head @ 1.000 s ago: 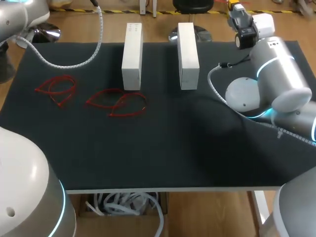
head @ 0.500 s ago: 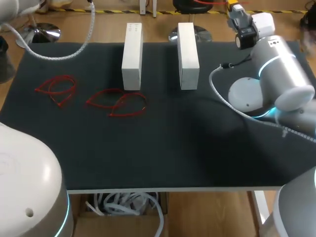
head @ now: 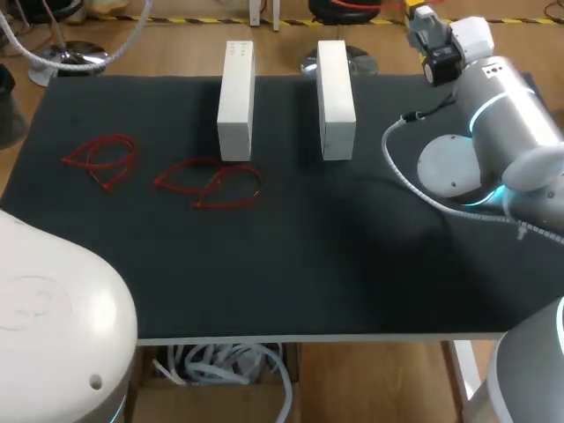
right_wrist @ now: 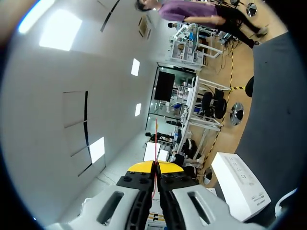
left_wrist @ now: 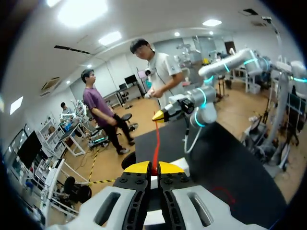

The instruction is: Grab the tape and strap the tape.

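Red tape (left_wrist: 156, 141) strung in the air between your two grippers, high over the table (head: 308, 264).
It looks light, limp and slippery, so grip near its ends: left gripper (left_wrist: 152, 168) and right gripper (right_wrist: 154, 167) each pinch one, arms raised.

The right arm (head: 515, 115) has a silver-grey shell, a glowing cyan ring (head: 477, 111), a white joint cap (head: 449, 166) and a ribbed white cable (head: 398, 172). The left arm (head: 53, 317) is smooth white, with perhaps a screw hole (head: 96, 381). The left gripper (left_wrist: 152, 167) and right gripper (right_wrist: 155, 166) have black fingers (left_wrist: 134, 185) with yellow tips (left_wrist: 139, 167).
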